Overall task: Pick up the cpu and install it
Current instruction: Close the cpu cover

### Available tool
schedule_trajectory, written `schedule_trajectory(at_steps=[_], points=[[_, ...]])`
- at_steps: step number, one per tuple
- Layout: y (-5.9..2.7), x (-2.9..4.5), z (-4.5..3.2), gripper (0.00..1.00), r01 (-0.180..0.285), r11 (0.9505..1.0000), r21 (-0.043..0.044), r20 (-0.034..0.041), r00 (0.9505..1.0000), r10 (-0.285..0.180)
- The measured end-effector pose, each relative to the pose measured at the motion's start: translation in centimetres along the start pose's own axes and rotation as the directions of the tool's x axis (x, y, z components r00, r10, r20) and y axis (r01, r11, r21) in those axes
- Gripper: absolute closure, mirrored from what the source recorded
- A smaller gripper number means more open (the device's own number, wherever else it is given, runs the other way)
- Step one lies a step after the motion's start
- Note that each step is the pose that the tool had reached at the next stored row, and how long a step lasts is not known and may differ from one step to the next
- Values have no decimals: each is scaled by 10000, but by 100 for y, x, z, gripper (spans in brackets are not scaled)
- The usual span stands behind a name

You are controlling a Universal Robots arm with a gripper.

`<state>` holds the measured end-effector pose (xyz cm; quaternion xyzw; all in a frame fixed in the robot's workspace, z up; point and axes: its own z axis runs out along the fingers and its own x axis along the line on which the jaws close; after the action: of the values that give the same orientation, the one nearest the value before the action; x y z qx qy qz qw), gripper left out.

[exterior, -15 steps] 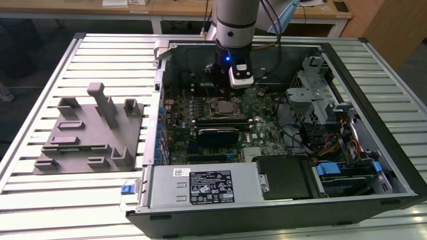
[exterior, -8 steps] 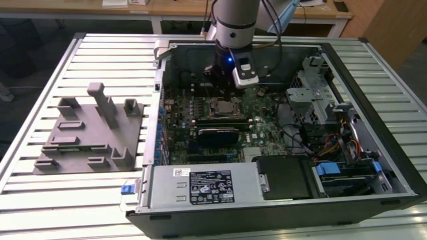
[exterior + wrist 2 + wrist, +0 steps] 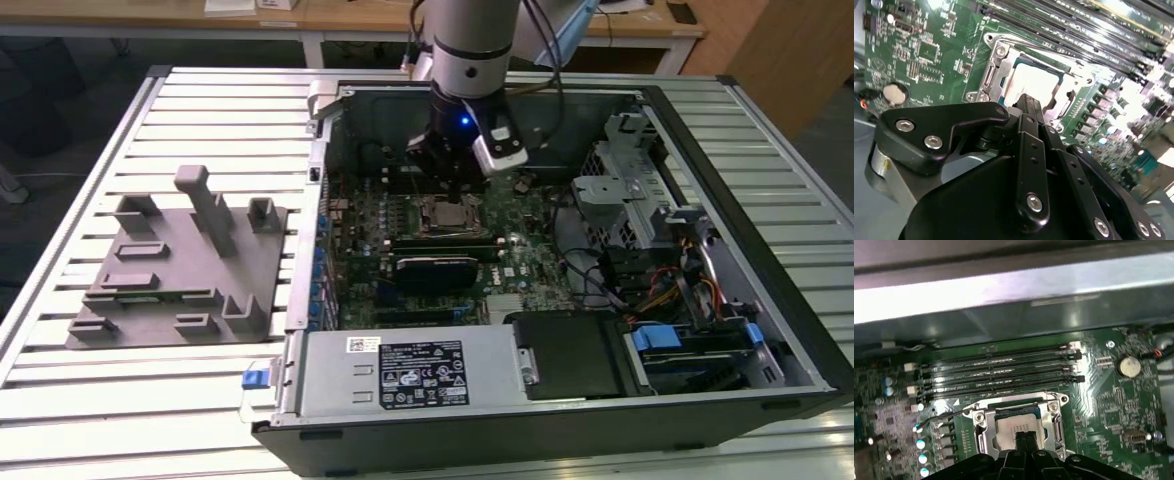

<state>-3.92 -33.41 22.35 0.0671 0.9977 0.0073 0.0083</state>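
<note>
On the slatted metal tabletop (image 3: pixel 214 110), inside the open computer case (image 3: pixel 747 330), the gripper (image 3: pixel 1026 436), pinched narrow and empty, hangs just over the cpu (image 3: pixel 1005 429) lying in its socket (image 3: pixel 979 432); seating seems the step in hand, calling for gentle, level contact.

Exterior view: even overhead light falls bright on the slatted desk (image 3: pixel 134 400); the computer case (image 3: pixel 561 440) interior lies in shadow, and a blue lamp (image 3: pixel 463 122) glows on the arm. Second wrist view: glare washes out the memory slots (image 3: pixel 1094 20) and the cpu (image 3: pixel 1034 82) top. First wrist view: dim and soft, with a bright reflection band across the case wall (image 3: pixel 1014 285).
</note>
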Motion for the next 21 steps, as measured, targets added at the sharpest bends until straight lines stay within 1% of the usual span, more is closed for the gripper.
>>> schedule_trajectory(at_steps=[2, 5, 11, 15, 18, 21], points=[[0, 0, 2, 89, 332, 9994, -6, -4, 9994, -333], [-4, 1, 3, 89, 492, 9988, 9, -6, 9988, -492], [-47, 3, 14, 89, 564, 9984, 16, -6, 9984, -564], [-59, 10, 23, 89, 573, 9984, 16, -5, 9984, -573], [-63, 31, 28, 89, 578, 9983, 16, -6, 9983, -578], [-68, 66, 37, 89, 580, 9983, 18, -7, 9983, -580]])
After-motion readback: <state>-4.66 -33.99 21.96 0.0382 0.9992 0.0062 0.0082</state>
